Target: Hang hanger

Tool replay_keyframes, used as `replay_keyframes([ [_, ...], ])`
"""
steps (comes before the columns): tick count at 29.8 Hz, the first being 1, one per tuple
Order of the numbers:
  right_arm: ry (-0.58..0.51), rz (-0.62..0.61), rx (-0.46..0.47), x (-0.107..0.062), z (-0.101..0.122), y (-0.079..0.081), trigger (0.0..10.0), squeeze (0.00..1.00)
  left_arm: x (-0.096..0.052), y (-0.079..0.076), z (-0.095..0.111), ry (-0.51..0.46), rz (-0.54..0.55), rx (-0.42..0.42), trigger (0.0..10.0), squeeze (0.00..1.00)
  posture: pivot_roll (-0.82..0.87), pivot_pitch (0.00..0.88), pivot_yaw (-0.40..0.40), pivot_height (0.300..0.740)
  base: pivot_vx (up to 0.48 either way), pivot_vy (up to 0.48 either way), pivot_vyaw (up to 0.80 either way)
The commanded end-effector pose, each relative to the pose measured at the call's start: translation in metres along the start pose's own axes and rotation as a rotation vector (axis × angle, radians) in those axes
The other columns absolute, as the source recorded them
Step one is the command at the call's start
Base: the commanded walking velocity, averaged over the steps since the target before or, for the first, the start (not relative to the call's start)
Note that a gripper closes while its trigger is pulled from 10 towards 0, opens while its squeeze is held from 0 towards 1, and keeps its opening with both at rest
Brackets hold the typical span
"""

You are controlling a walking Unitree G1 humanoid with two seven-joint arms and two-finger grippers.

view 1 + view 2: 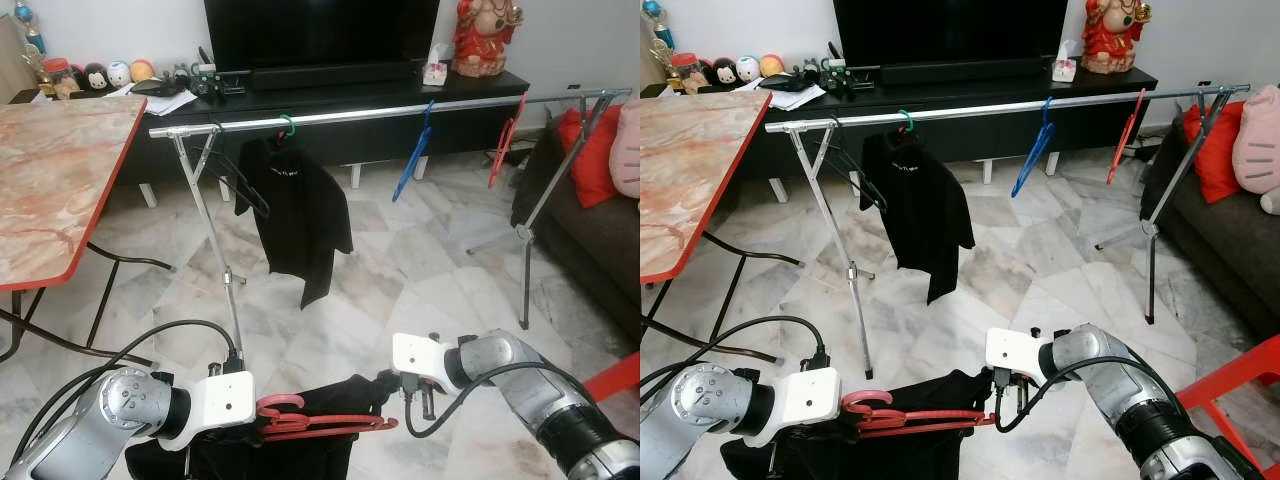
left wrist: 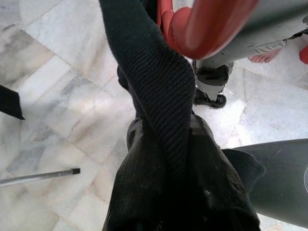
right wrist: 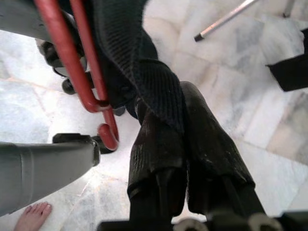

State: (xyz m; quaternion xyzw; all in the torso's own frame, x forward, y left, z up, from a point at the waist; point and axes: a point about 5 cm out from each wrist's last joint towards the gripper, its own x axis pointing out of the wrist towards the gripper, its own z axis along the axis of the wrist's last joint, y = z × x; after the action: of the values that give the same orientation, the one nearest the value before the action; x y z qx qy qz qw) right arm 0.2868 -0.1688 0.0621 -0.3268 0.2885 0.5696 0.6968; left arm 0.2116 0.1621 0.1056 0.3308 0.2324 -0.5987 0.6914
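**Two robot hands hold a red hanger with a black garment**

Low over the marble floor [image 1: 420, 270], the left hand [image 2: 159, 144] and right hand [image 3: 185, 139] each pinch the black garment [image 1: 930, 400] draped on the red hanger [image 1: 320, 424]. Beyond stands the clothes rail [image 1: 380, 112], carrying a black shirt [image 1: 298, 215].

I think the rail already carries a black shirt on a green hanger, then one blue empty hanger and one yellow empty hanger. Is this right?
Not quite: the last empty hanger is red, not yellow, as the left eye view shows. The black shirt on its green hanger and the blue hanger are on the rail as you say.
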Motion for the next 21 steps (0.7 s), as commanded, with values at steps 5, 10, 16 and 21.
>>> replay_keyframes([
  [5,-0.047,0.042,-0.026,-0.004,0.007,0.003,10.0,1.00,0.001,0.002,0.006,-0.007,-0.011,0.026,10.0,0.00,-0.06,0.000,0.020,0.740,0.000,0.000,0.00],
  [10,-0.042,0.074,-0.037,-0.004,0.007,0.006,10.0,1.00,0.002,0.001,0.006,-0.009,-0.016,0.026,10.0,0.00,-0.06,0.000,0.020,0.740,0.000,0.000,0.00],
  [16,-0.036,0.102,-0.052,-0.005,0.007,0.009,10.0,1.00,0.002,0.001,0.007,-0.011,-0.019,0.028,10.0,0.00,-0.06,0.000,0.022,0.740,0.000,0.000,0.00],
  [21,-0.018,0.151,-0.073,-0.005,0.006,0.015,10.0,1.00,0.003,0.000,0.008,-0.014,-0.028,0.032,10.0,0.00,-0.06,0.000,0.020,0.740,0.000,0.000,0.00],
])
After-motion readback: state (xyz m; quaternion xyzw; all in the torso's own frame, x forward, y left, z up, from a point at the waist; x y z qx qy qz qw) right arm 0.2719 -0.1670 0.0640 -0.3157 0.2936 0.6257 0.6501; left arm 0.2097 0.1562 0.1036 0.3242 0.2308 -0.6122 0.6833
